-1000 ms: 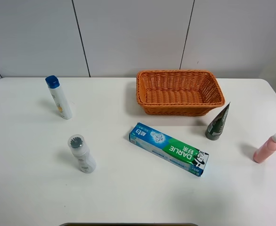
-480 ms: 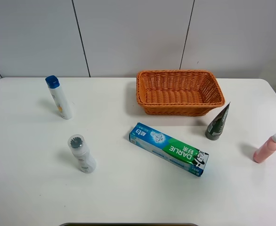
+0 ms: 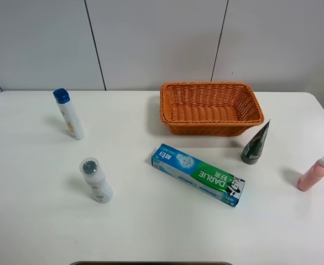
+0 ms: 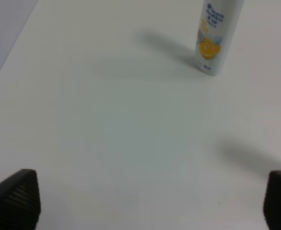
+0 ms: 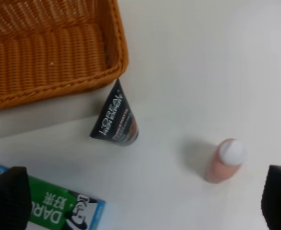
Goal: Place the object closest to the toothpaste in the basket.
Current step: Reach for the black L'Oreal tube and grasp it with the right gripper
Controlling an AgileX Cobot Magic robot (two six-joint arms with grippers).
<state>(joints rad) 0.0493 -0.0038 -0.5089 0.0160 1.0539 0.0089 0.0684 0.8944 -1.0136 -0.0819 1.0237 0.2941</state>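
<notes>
The blue and green toothpaste box (image 3: 198, 174) lies in the middle of the white table. A dark tube (image 3: 256, 144) stands on its cap just to the right of it, in front of the orange wicker basket (image 3: 210, 107). The right wrist view shows the tube (image 5: 115, 120), the basket corner (image 5: 49, 52) and the box end (image 5: 59, 208). My right gripper (image 5: 143, 199) is open and empty, high up, off to the right of the tube. My left gripper (image 4: 145, 201) is open and empty over the table's left side. Neither gripper shows clearly in the exterior view.
A pink bottle (image 3: 314, 173) stands at the right, also in the right wrist view (image 5: 224, 160). A blue-capped white bottle (image 3: 69, 114) stands at the back left, also in the left wrist view (image 4: 216, 36). A second white bottle (image 3: 95, 180) stands at the front left.
A small dark sliver has appeared at the right edge of the exterior view. The objects on the table have not moved.
</notes>
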